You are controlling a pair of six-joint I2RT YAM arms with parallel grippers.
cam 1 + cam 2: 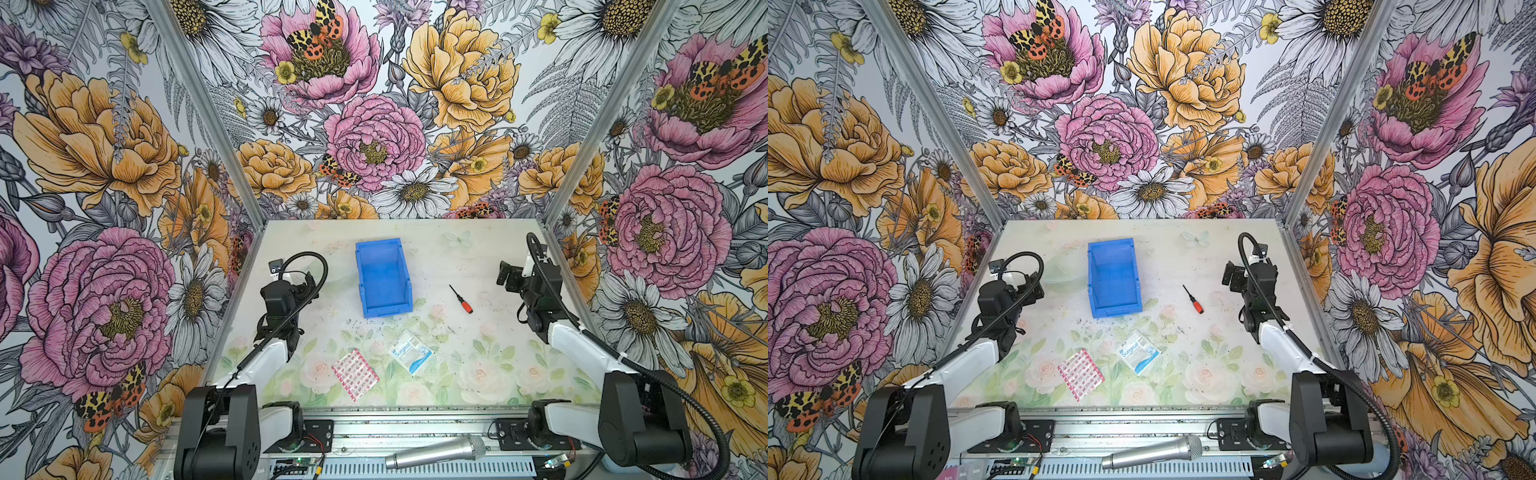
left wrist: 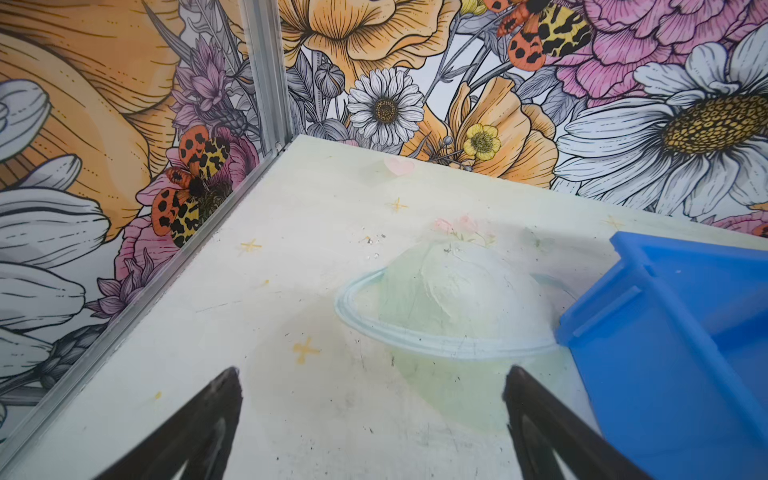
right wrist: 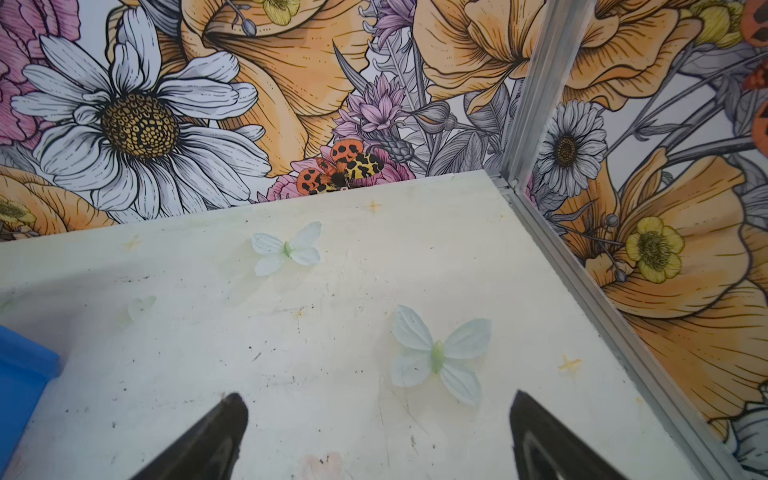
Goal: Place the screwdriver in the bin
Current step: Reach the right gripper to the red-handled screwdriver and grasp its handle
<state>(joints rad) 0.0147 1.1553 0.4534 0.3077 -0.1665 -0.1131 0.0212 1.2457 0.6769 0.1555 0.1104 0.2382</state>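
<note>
Screwdriver (image 1: 461, 299) is lying flat on the table (image 1: 478, 365), near the bin (image 1: 360, 274) but not touching, between it and the right gripper (image 3: 376, 401). That one and the left gripper (image 2: 372, 374) are both sitting with fingers spread, empty. Risk: round handle rolling out of an off-centre pinch, or tip catching the bin wall. Packet (image 1: 411, 351) is reading "Surgical".

The left wrist camera gives me only one corner of the bright blue rectangular plastic bin (image 2: 665, 332); the frame edge cuts off the rest. The right wrist camera catches just a sliver of it (image 3: 20, 365). The wrist views also crop the left hand (image 2: 374, 374) and right hand (image 3: 378, 397) at the frame edge. In both top views, the tip of the small red-handled screwdriver (image 1: 461, 299) is too small for me to make out. So is the fine print on the white plastic sachet (image 1: 410, 351).
</note>
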